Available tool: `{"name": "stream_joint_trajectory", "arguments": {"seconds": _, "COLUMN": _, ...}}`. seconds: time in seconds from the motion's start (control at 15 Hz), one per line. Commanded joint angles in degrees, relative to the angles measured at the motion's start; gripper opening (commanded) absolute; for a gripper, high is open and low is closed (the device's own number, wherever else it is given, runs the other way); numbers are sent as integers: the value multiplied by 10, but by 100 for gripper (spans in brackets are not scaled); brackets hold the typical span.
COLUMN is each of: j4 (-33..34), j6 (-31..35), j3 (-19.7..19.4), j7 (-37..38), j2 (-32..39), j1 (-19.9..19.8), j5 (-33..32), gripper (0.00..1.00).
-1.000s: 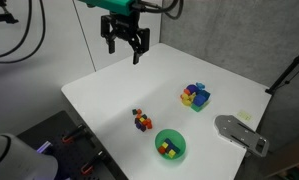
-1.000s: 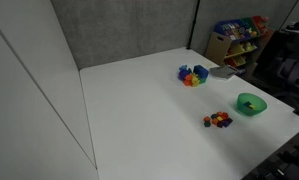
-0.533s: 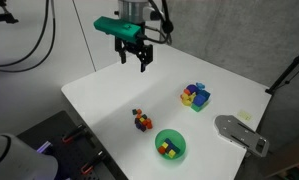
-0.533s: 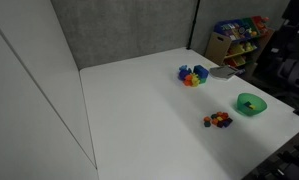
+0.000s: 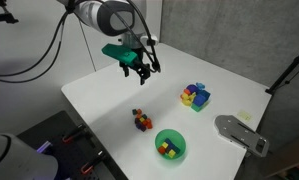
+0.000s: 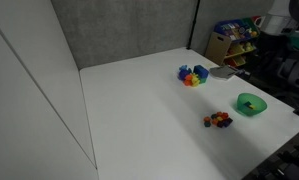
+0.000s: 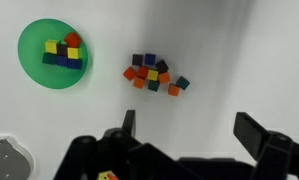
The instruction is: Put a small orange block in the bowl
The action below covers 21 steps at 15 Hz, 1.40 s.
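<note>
Currently the gripper (image 7: pixel 184 118) is empty. Its fingers (image 7: pixel 128 125) are spread wide and touch nothing, and it hangs in the air above the white table (image 7: pixel 239 50). In the wrist view the finger bases and gripper body are cut off by the bottom edge.

Below it sits a loose cluster of blocks (image 7: pixel 152 73), with orange, purple, yellow and dark green ones packed together. A small orange block (image 7: pixel 173 90) lies on the table at the cluster's right edge, with a few more orange ones in the same cluster. Whether they touch each other is hard to tell.

The bowl (image 7: pixel 29 50) sits apart from the cluster and already holds yellow, red, blue and green blocks. A grey flat object (image 7: pixel 4 160) is clipped by the lower left corner.

In an exterior view the gripper (image 5: pixel 139 68) hovers over the far part of the table, well apart from the cluster (image 5: pixel 141 121) and the bowl (image 5: pixel 157 143). A blue and yellow pile (image 5: pixel 196 96) stands further off. In an exterior view the cluster (image 6: pixel 219 120) is small, but its colours can be made out.
</note>
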Motion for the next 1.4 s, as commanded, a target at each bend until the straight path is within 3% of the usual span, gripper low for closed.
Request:
{"name": "stream_joint_trajectory", "arguments": {"seconds": 0.0, "j4": 1, "j6": -1, "j3": 3, "j7": 0, "j2": -1, "j1": -3, "j5": 0, "gripper": 100}}
{"name": "stream_joint_trajectory", "arguments": {"seconds": 0.33, "j4": 8, "j6": 40, "j3": 7, "j7": 13, "j2": 39, "j1": 0, "j5": -2, "gripper": 100}}
{"name": "stream_joint_trajectory", "arguments": {"seconds": 0.67, "j4": 36, "j6": 101, "j3": 22, "j7": 15, "j2": 137, "j1": 5, "j5": 21, "gripper": 100}}
{"name": "stream_joint_trajectory", "arguments": {"seconds": 1.33, "j4": 100, "j6": 253, "j3": 48, "j7": 96, "j2": 333, "j1": 6, "j5": 70, "gripper": 100}}
